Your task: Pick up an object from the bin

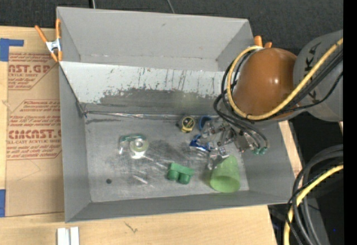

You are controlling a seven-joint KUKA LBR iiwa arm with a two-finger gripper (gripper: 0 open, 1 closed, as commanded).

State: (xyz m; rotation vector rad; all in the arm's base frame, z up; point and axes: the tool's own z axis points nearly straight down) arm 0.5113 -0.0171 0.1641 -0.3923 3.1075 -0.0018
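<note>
One pale green plastic cup (225, 174), lying tipped on the floor of the grey metal bin (75, 154) at the view's lower right, just beside the gripper (223, 146), whose closure cannot be told, should handle light, thin-walled and slippery; grip across its rim.

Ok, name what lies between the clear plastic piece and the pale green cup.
In the camera view, a small dark green block lies between the clear plastic piece and the pale green cup.
</note>
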